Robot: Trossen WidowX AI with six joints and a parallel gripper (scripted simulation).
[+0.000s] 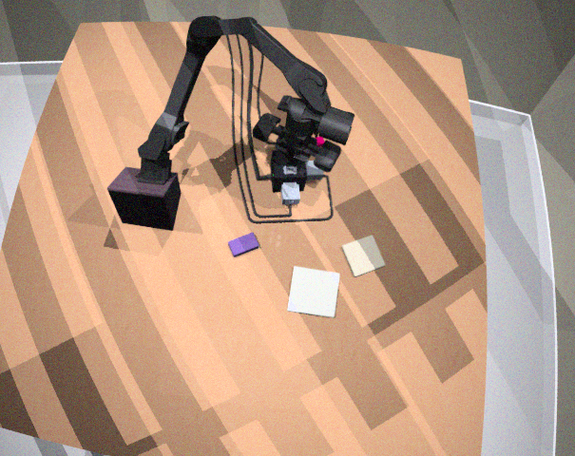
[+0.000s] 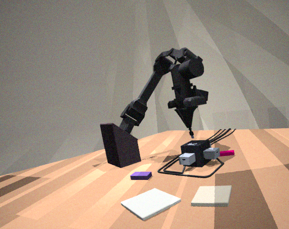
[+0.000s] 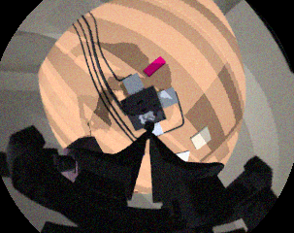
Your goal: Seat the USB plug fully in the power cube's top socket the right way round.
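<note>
The black power cube [image 1: 277, 179] [image 2: 199, 149] [image 3: 141, 99] stands on the table with a pale-marked socket area [image 1: 290, 169] [image 2: 192, 143] [image 3: 147, 117] on top. My gripper [image 2: 190, 128] [image 3: 148, 135] points down above the cube, shut on the small dark USB plug [image 2: 191, 134] [image 3: 149, 125]. The plug's bluish tip points down, clear of the cube's top, with a gap in the exterior view. The fingertips are hard to make out in the top view. Which way round the plug faces cannot be told.
Grey adapters [image 1: 291, 193] [image 2: 187, 159] [image 3: 167, 98] stick out of the cube's sides; black cables [image 1: 290, 221] loop around it. A pink block [image 1: 319, 141] [image 2: 227, 152] [image 3: 154, 67] lies behind. A purple block [image 1: 243, 244] [image 2: 141, 175], white tile [image 1: 314, 292] [image 2: 150, 203] and cream tile [image 1: 363, 256] [image 2: 211, 195] lie in front.
</note>
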